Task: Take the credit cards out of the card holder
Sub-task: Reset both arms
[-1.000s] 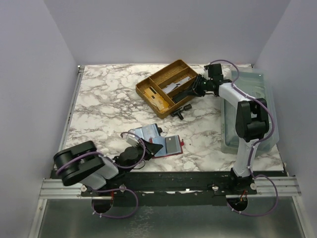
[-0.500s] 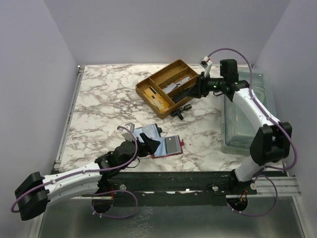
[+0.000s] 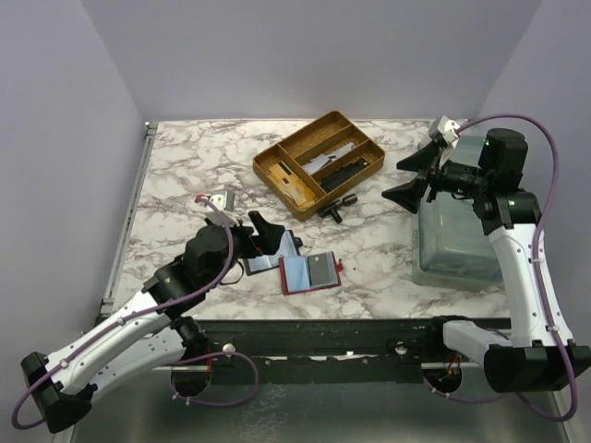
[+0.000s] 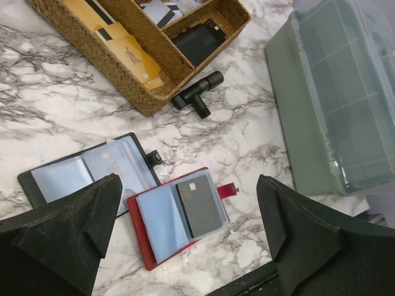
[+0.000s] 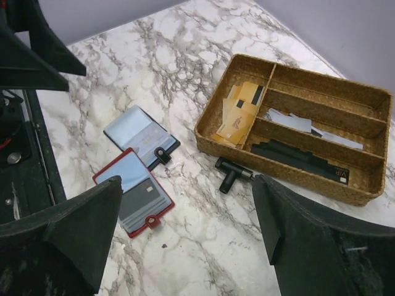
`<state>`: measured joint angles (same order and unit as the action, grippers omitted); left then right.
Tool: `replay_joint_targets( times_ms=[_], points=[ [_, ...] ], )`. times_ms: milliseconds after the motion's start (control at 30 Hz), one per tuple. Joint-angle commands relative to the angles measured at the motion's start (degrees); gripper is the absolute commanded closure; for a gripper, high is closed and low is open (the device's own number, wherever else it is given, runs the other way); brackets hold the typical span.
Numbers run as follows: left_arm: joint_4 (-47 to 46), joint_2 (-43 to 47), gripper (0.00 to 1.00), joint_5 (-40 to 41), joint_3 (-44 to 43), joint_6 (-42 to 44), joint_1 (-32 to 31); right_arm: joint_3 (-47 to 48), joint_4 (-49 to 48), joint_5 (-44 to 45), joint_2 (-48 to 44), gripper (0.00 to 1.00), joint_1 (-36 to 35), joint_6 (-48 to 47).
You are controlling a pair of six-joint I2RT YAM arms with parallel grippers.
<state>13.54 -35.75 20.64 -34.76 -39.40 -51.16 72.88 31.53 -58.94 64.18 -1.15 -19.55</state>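
A red card holder [image 3: 311, 273] lies open on the marble near the front edge. A dark grey credit card [image 4: 199, 208] with a small chip sits in the red holder's [image 4: 143, 231] right sleeve; the left sleeve looks pale blue. Behind it to the left, a black card holder [image 3: 272, 249] lies open too. My left gripper [image 3: 268, 233] hangs open above the black holder [image 4: 86, 172], holding nothing. My right gripper [image 3: 406, 178] hovers open at the right, clear of the basket, and is also empty. From the right wrist, the red holder [image 5: 133, 200] and its card [image 5: 137, 198] show between the fingers.
A woven basket [image 3: 319, 164] with four compartments stands at the back, holding yellow cards [image 5: 237, 114], pale grey cards [image 5: 290, 120] and a black flat item. A black T-shaped tool [image 3: 337, 208] lies before it. A clear plastic box [image 3: 457, 231] fills the right side.
Both grippers have opened. The left arm rose and pulled back left off the holders. The right arm drew back right and up from the basket. Both holders stayed put.
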Motion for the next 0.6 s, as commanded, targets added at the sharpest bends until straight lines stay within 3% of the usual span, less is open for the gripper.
replay_joint_targets(
  times_ms=[0,133,233,333,467,567],
  points=[
    [7.09,-9.49,0.01,-10.89,-10.34,8.62,8.89,1.07,3.53,-1.06,-3.74,0.03,3.02,2.44],
    [5.61,-13.39,0.01,-19.59,-15.41,10.60,18.89,-0.39,1.69,-1.02,-6.87,0.01,6.15,7.32],
    [3.38,-15.25,0.01,-33.95,-18.03,7.84,29.93,-0.84,-0.05,0.23,-8.55,0.01,8.36,11.32],
    [0.52,-16.01,0.01,-43.36,-19.41,3.92,40.08,-0.46,-2.09,3.63,-9.52,0.01,10.73,16.62],
    [1.61,-14.70,0.01,-45.62,-21.79,4.69,45.88,0.27,-3.41,6.63,-10.62,0.01,12.78,20.89],
    [4.22,-13.58,0.01,-45.02,-23.76,6.84,46.54,2.59,-0.19,4.75,-10.56,0.01,13.68,15.91]
  ],
)
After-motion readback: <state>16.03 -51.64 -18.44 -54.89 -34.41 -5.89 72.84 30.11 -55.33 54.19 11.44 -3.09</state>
